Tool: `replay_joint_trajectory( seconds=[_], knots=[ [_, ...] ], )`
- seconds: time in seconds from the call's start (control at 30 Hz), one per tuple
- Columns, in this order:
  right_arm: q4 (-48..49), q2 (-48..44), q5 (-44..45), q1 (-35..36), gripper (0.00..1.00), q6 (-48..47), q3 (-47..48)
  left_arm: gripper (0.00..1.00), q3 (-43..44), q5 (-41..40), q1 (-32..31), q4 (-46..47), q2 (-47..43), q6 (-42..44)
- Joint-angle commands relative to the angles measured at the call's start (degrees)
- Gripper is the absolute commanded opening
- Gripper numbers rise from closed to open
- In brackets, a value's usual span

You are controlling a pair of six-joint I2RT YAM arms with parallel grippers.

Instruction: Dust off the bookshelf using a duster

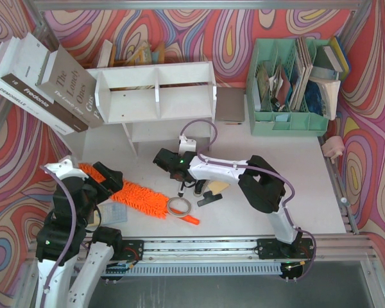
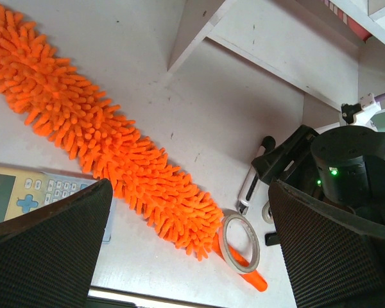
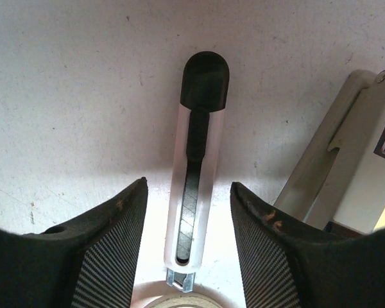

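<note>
The orange fluffy duster (image 1: 141,196) lies diagonally on the table in front of the white bookshelf (image 1: 155,90), with its short orange handle (image 1: 190,220) at the lower right. A tape ring (image 1: 178,206) rests over the handle. My left gripper (image 1: 112,183) is open wide and empty above the duster's left part; in the left wrist view the duster (image 2: 115,141) runs between the spread fingers (image 2: 189,192). My right gripper (image 1: 178,174) is open, and its fingers straddle a white box cutter (image 3: 194,192) without touching it (image 3: 187,186). The shelf's leg (image 2: 192,25) shows in the left wrist view.
Large books (image 1: 45,83) lean against the shelf's left side. A mint-green organizer (image 1: 289,90) full of papers stands at the back right. A calculator (image 2: 25,192) lies beside the duster. Small black parts (image 1: 208,197) lie near the box cutter (image 1: 181,187).
</note>
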Motion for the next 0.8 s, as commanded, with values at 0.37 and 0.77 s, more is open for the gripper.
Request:
replay_joint_trajectory(
  seconds=[0.37,0.77],
  knots=[
    [3.81,-10.02,-0.93,4.45,0.54,-9.49,-3.72,0.98,-0.31,0.22,0.41,-0.08,0.96,0.22],
    [12.02,-17.23,-7.01,12.64,0.51,-13.50,-14.99,0.98,-0.01,0.25,0.41,-0.58,2.80,0.16]
  ],
)
